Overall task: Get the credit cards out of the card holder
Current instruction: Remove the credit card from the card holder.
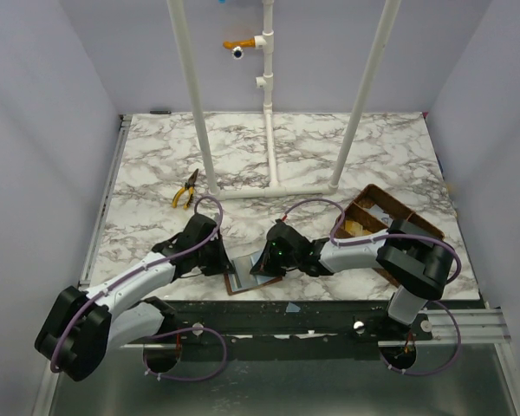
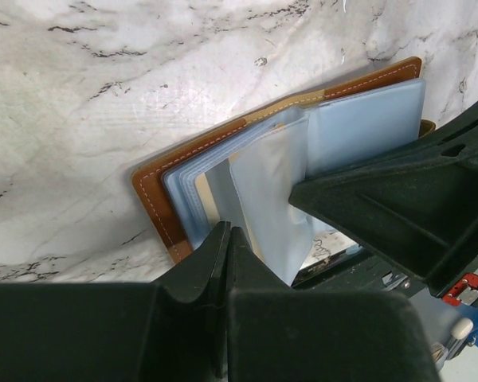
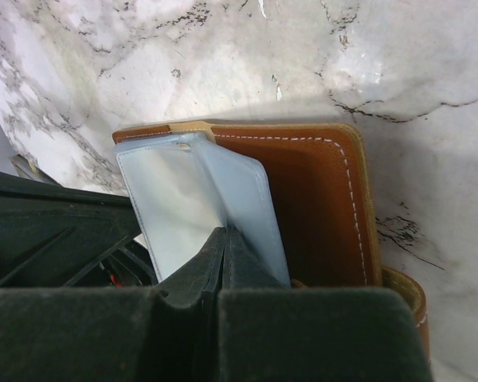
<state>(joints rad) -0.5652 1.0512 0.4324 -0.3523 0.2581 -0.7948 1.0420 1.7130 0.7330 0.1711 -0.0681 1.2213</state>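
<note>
The card holder lies open at the table's near edge, brown leather with blue-grey clear pockets fanned out. My left gripper is shut, its tips pinched on a raised blue-grey clear pocket leaf. My right gripper is shut on a clear pocket leaf, holding it raised off the leather. From above, the left gripper and right gripper meet over the holder.
Yellow-handled pliers lie at the back left. A brown woven divided basket stands to the right behind the right arm. A white pipe frame rises from the table's middle. The table's near edge runs just below the holder.
</note>
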